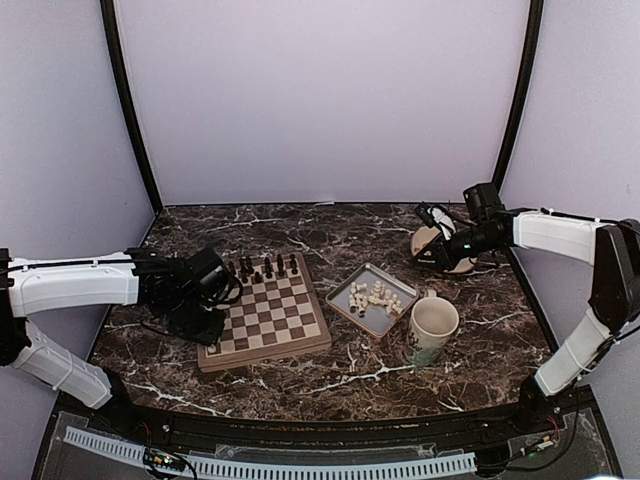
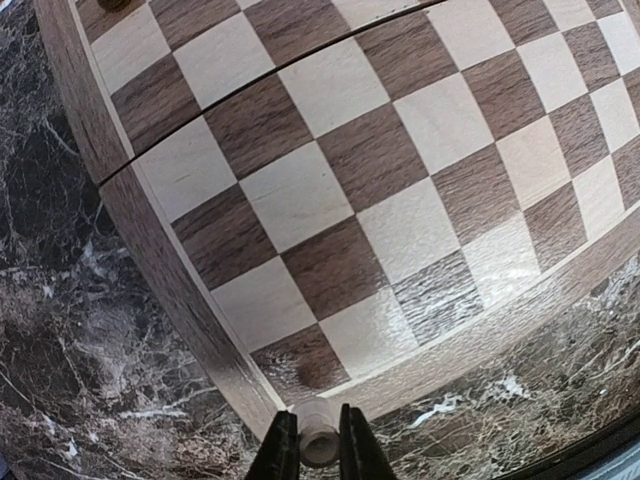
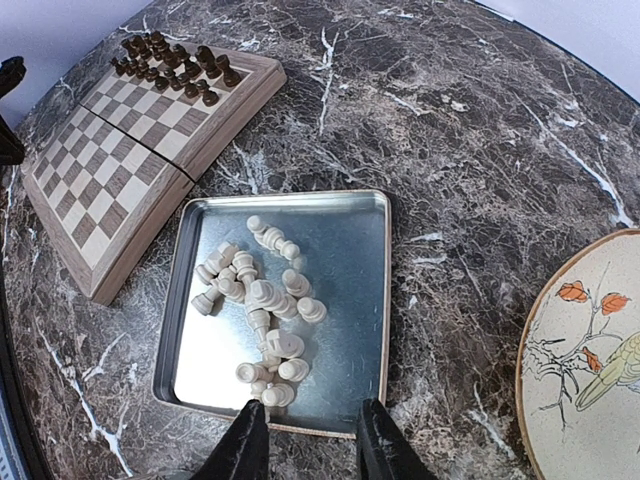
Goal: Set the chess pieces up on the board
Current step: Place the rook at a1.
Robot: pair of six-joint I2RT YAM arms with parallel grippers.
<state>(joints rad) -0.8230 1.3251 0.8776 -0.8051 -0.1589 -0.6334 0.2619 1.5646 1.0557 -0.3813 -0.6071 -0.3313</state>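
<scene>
Where the left arm reaches in from the left edge of the top view, the left gripper (image 2: 318, 428) is clenched on a single white chessman (image 2: 318, 447). The piece is pinched between the two dark fingers at the bottom centre of the left wrist view (only its pale rounded end shows). It sits over the tan rim at a corner of the board (image 1: 272, 318), beside a dark corner square. Whether it touches the wood cannot be told.

The board lies left of centre in the top view, slightly turned on the marble table (image 1: 350, 372). Dark chessmen (image 1: 265, 267) crowd along its upper edge.

To the right, apart from the board and near the middle of the frame, is the grey metal tray (image 3: 345, 300). It holds the heap of cream chess pieces (image 3: 262, 298), most of them lying on their sides.

Just beside the tray's lower right corner stands a pale mug (image 1: 432, 328), upright.

In the upper right lies a round plate (image 3: 590, 350) painted with a bird and orange leaves. The right arm reaches over it in the top view. The right gripper (image 3: 312, 412) is released. Its fingers stand apart at the bottom of the right wrist view, nothing between them, framing the tray's near rim.
</scene>
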